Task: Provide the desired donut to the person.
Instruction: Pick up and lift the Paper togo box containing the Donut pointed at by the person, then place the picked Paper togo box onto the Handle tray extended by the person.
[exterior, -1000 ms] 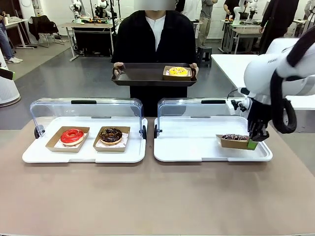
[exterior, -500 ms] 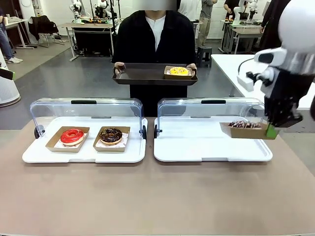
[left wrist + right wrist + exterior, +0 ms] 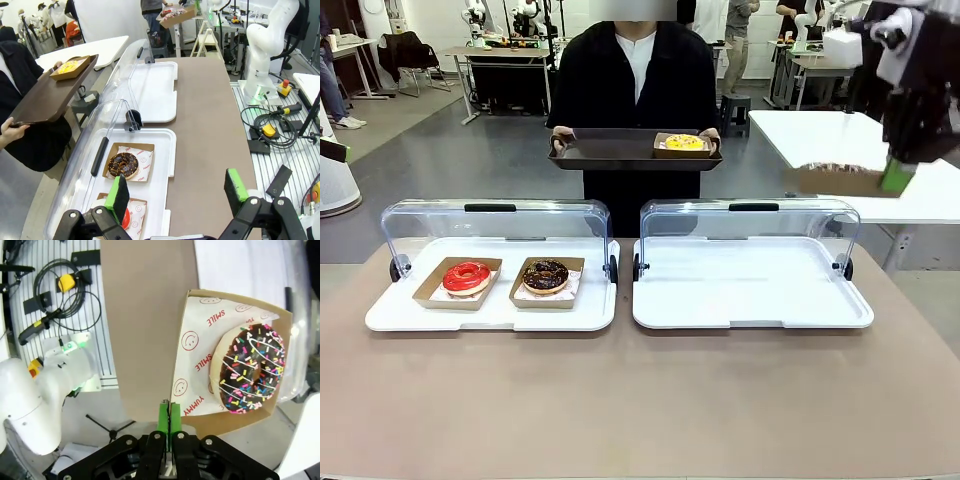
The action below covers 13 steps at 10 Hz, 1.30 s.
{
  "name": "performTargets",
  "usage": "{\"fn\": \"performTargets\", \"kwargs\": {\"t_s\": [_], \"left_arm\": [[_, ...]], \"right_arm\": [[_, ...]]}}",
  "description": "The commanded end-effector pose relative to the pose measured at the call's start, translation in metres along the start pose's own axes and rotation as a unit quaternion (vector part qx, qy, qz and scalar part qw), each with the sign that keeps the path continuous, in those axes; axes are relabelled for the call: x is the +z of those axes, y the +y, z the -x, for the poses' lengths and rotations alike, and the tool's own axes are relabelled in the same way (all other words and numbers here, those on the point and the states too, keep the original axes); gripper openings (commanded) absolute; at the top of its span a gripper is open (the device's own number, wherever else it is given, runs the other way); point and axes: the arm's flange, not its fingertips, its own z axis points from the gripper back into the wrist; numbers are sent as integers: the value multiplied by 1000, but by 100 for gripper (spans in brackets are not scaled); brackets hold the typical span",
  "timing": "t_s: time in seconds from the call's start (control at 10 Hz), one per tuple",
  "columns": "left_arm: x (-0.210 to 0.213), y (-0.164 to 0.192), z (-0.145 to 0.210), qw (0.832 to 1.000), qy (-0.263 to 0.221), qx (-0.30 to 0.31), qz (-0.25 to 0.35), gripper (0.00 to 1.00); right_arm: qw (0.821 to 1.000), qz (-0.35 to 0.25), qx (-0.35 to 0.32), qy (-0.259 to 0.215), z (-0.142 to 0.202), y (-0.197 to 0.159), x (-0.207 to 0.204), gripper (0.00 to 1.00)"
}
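A chocolate donut with coloured sprinkles [image 3: 248,369] lies in a brown cardboard tray [image 3: 838,180] that hangs high in the air at the right. My right gripper [image 3: 895,178] is shut on that tray's edge [image 3: 176,390], its green pads [image 3: 162,419] pinching the cardboard wall. The person [image 3: 632,75] stands across the table holding a dark serving tray [image 3: 610,152] that carries a yellow donut [image 3: 683,143] in its own cardboard tray. My left gripper [image 3: 177,192] is open with nothing between its pads, off to the side of the left display tray [image 3: 162,165].
The left white display tray [image 3: 390,312] holds a red donut [image 3: 467,275] and a chocolate donut [image 3: 545,275], with its clear lid [image 3: 490,215] open. The right white display tray [image 3: 750,290] has nothing on it. A white side table [image 3: 820,135] stands behind at the right.
My right gripper has lifted the sprinkled donut's cardboard tray off the right display tray, rising up and to the right. The person's tray stays level.
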Motion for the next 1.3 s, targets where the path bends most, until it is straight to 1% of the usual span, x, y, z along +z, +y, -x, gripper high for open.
{"fn": "performTargets", "kwargs": {"t_s": [0.0,0.2,0.3,0.4,1.2], "left_arm": [[0,-1,-3,1000,-8,-2,1,100],[0,-1,-3,1000,-8,-2,1,100],[0,-1,-3,1000,-8,-2,1,100],[0,-1,-3,1000,-8,-2,1,100],[0,-1,-3,1000,-8,-2,1,100]], "right_arm": [[1000,-19,-7,9,-7,-34,9,0],[1000,-18,-6,1,-9,-59,6,0],[1000,-20,6,13,-8,-68,-5,0],[1000,-14,-6,-1,-8,-51,1,0],[1000,-14,-6,-1,-8,-51,1,0]]}}
